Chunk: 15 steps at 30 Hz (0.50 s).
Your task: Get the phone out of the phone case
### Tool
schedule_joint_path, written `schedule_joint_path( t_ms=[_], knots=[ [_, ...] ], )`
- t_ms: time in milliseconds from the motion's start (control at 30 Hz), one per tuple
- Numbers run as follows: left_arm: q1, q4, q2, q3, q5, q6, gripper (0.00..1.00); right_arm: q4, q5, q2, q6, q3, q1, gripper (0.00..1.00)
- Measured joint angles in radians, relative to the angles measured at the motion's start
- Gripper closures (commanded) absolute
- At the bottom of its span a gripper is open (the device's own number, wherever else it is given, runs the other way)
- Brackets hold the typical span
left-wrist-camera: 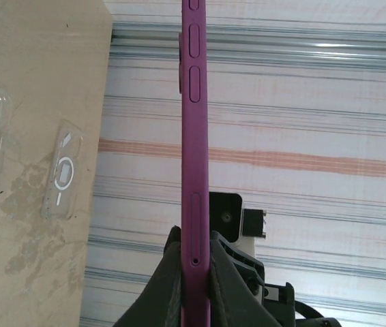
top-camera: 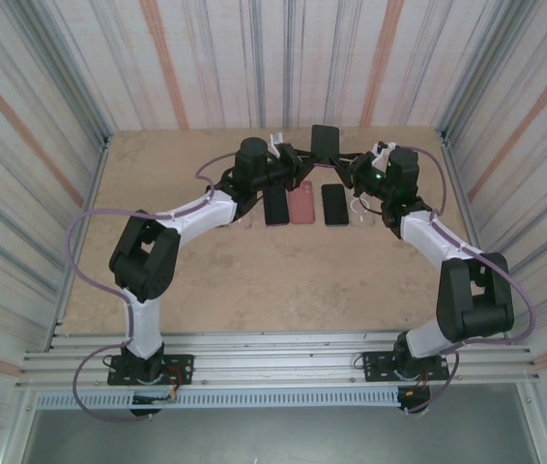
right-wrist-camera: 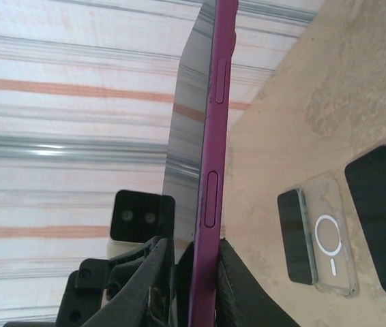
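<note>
My left gripper (left-wrist-camera: 194, 283) is clamped across the thickness of the purple case (left-wrist-camera: 194, 157), a finger on each flat side. My right gripper (right-wrist-camera: 203, 289) pinches the same case from the opposite side, so the two hold it upright in the air above the far edge of the table (top-camera: 254, 280). The phone (right-wrist-camera: 183, 143) sits inside it: on the right wrist view its black glass lies against the purple rim, and I see no corner lifted. So I judge the task barely begun; the case is up and held by both, nothing is peeled, and the whole prying out is left. Below, near the middle of the far edge, lies a row of two spare phones (top-camera: 302, 203) and a pink-red case between them, with clear cases (left-wrist-camera: 63, 170) at either end, so straight down is crowded. The striped walls (top-camera: 42, 145) stand close at the left, right and far edges, and the open room for moving lies over the near half of the table, toward me
</note>
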Motion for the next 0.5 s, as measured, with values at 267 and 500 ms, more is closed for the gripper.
schedule_joint_path(
  t_ms=[267, 500],
  knots=[
    [0.002, 0.026, 0.017, 0.013, -0.009, -0.024, 0.86, 0.089, 0.019, 0.028, 0.122, 0.000, 0.003, 0.96],
    [0.000, 0.022, 0.017, 0.025, 0.006, -0.017, 0.46, 0.131, 0.015, 0.029, 0.130, -0.034, -0.021, 1.00]
  ],
)
